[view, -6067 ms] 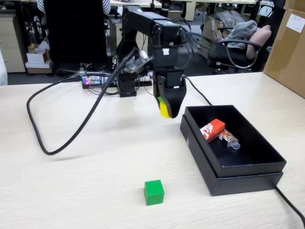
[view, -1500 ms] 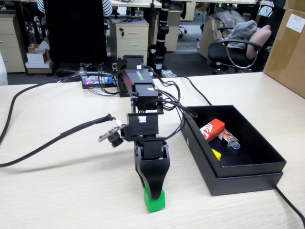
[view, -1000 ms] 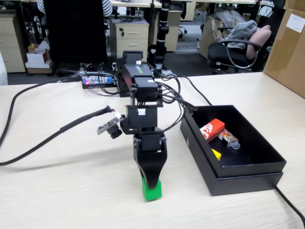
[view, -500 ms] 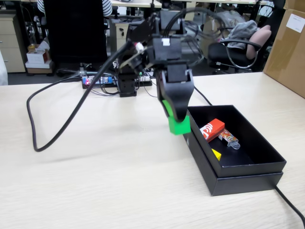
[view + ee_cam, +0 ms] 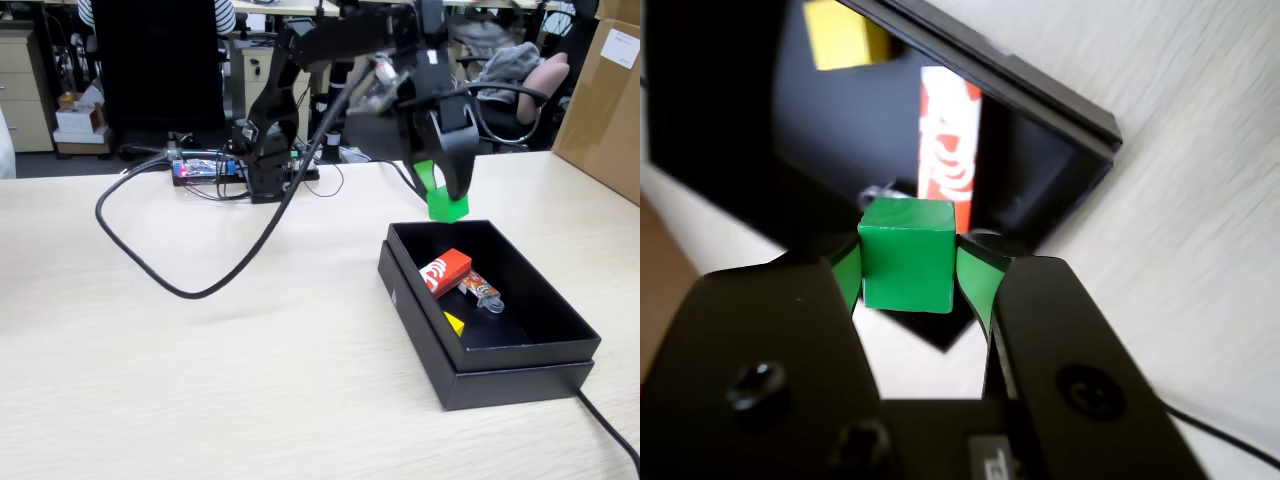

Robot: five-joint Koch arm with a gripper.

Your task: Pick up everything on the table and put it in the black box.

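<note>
Green cube (image 5: 908, 254): pinched between the two jaws of the gripper (image 5: 908, 262), one pad on each side; in the fixed view the cube (image 5: 445, 203) hangs in the air, clear of the table, above the far end of the box.
Gripper: closed on the green cube, its green-lined pads pressing the cube's left and right faces in the wrist view; in the fixed view the gripper (image 5: 447, 196) points downward over the box's far wall.
Box (image 5: 560, 345): shallow, black, lying on the right part of the table in the fixed view, long side running away from the camera; in the wrist view its rim (image 5: 1040, 90) runs slantwise under the cube.
Red block (image 5: 446, 272): inside the box, near the far left wall, white logo end toward the front in the fixed view; in the wrist view the block (image 5: 948, 130) shows just beyond the cube.
Yellow cube (image 5: 454, 323): inside the box, against the left wall, nearer the camera than the red block; in the wrist view it (image 5: 845, 34) sits at the top edge.
Patterned stick (image 5: 481, 290): inside the box, just beside the red block on its right.
Table (image 5: 200, 380): light wood grain.
Arm (image 5: 330, 45): black, reaching from its base at the table's far side toward the box.
Cable (image 5: 160, 270): thick, black, looping over the table to the left of the box.
</note>
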